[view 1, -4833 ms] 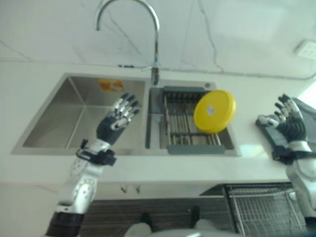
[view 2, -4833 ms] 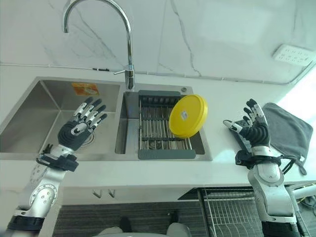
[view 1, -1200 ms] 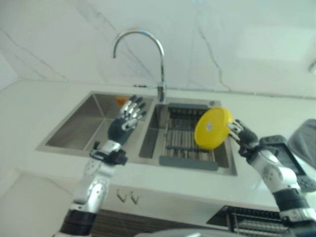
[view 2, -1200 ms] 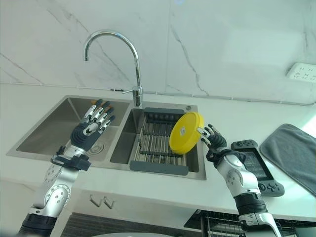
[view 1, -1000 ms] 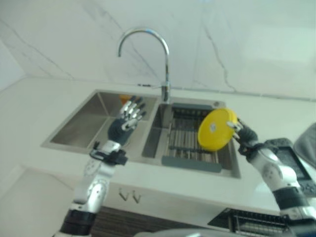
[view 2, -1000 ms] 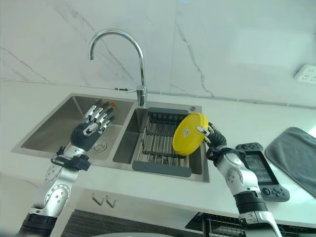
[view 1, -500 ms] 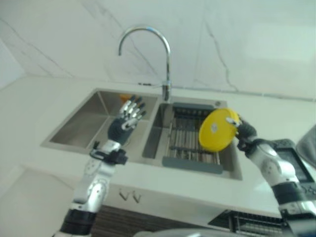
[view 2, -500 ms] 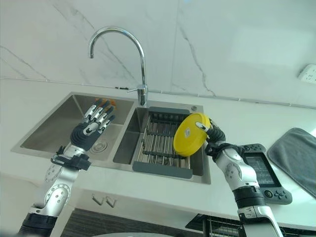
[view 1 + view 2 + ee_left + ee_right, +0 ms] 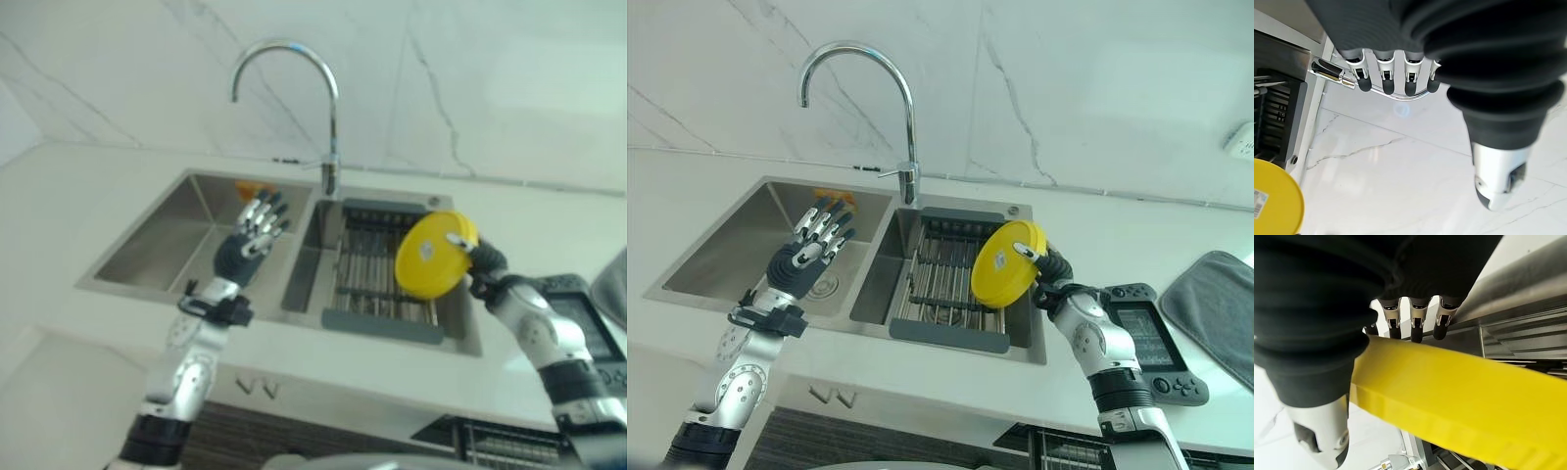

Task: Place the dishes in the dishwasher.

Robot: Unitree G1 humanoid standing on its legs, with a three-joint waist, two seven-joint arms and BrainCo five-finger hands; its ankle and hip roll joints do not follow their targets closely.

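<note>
The robot's right hand (image 9: 1055, 271) reaches open fingers and thumb around a yellow plate (image 9: 1007, 263) above the sink rack (image 9: 945, 279); left hand (image 9: 806, 253) hovers, fingers apart. Loading the dishwasher remains ahead.

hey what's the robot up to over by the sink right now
The robot's right hand is about to grip a yellow plate by its edge, fingers on one face and thumb on the other. The plate stands on edge in the drying rack in the right basin of the sink. The left hand hovers open over the left basin, holding nothing. A game controller and a grey cloth lie on the counter to the right.
</note>
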